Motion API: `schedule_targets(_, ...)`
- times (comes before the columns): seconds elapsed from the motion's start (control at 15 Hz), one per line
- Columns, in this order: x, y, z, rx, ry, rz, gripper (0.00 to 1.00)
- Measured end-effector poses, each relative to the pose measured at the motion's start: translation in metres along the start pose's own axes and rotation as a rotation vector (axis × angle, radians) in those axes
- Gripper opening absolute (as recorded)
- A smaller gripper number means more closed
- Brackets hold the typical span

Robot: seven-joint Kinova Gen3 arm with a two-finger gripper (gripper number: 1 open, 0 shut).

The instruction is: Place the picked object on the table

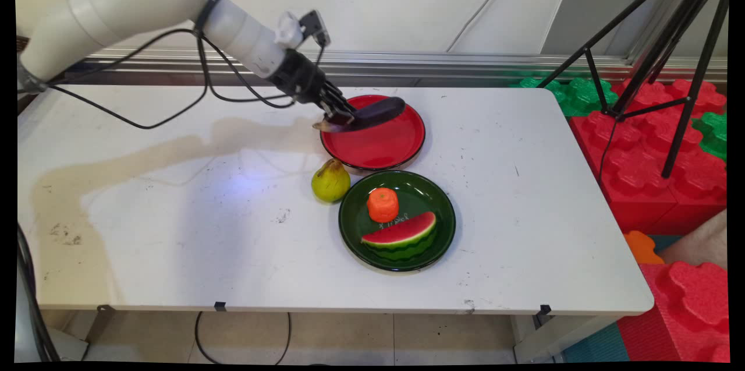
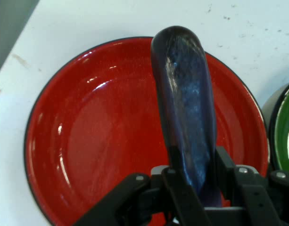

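Observation:
My black gripper (image 1: 343, 116) is shut on a dark purple eggplant (image 1: 377, 112), holding it near its stem end, just over the left part of a red plate (image 1: 401, 144). In the hand view the eggplant (image 2: 186, 113) runs up from between the fingers (image 2: 177, 188) across the red plate (image 2: 97, 141), whose dish is otherwise bare. I cannot tell whether the eggplant touches the plate.
In front of the red plate stands a green plate (image 1: 355, 231) with an orange piece (image 1: 382, 204) and a watermelon slice (image 1: 401, 233). A yellow-green pear (image 1: 330, 180) lies on the table left of it. A black tripod (image 1: 669, 39) and red and green foam blocks (image 1: 652, 144) stand at the right.

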Motion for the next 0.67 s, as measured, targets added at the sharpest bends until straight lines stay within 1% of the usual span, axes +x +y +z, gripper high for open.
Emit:
schedule_targets(0.4, -0.006, -0.001, -0.055, -0.001, 0.011, -0.023, 0.0)
schedule_targets(0.67, -0.02, 0.003, -0.096, 0.002, -0.017, -0.051, 0.0)
